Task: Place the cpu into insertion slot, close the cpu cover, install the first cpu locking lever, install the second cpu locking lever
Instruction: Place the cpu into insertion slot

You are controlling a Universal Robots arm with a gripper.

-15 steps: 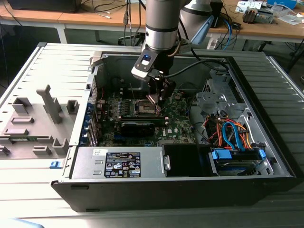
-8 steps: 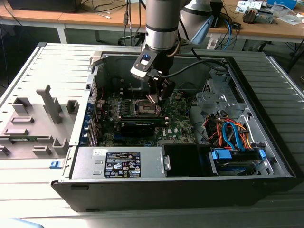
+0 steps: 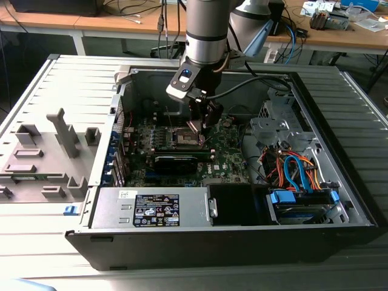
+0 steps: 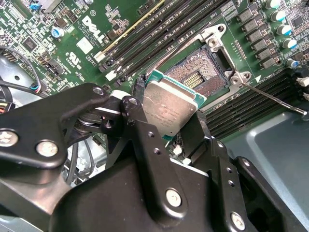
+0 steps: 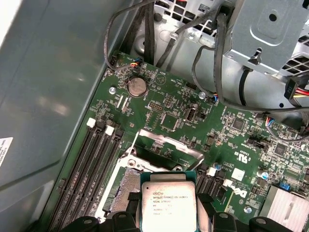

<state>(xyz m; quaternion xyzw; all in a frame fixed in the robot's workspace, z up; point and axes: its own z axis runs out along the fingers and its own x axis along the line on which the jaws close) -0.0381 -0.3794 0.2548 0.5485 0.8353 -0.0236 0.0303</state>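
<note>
My gripper (image 3: pixel 203 124) reaches down inside the open computer case, just above the green motherboard (image 3: pixel 224 159). It is shut on the cpu (image 4: pixel 169 108), a silvery square chip with a green edge, gripped on two opposite sides by the black fingers (image 4: pixel 137 121). The cpu (image 5: pixel 167 203) hangs tilted a little above the insertion slot (image 4: pixel 195 77), whose pin field lies uncovered. In the first wrist view the insertion slot (image 5: pixel 126 186) is partly hidden by the chip. The cpu cover (image 5: pixel 166 144) stands swung open at the slot's far side. A thin locking lever (image 4: pixel 275 99) sticks out beside the slot.
Long memory slots (image 4: pixel 145 43) run next to the socket. A black card (image 3: pixel 176 162) sits in front of it. The power supply (image 3: pixel 154 209) and a drive bay with blue and orange cables (image 3: pixel 300 182) fill the case front. Loose black cables (image 5: pixel 212 72) hang nearby. A grey fixture (image 3: pixel 54 145) stands outside the case.
</note>
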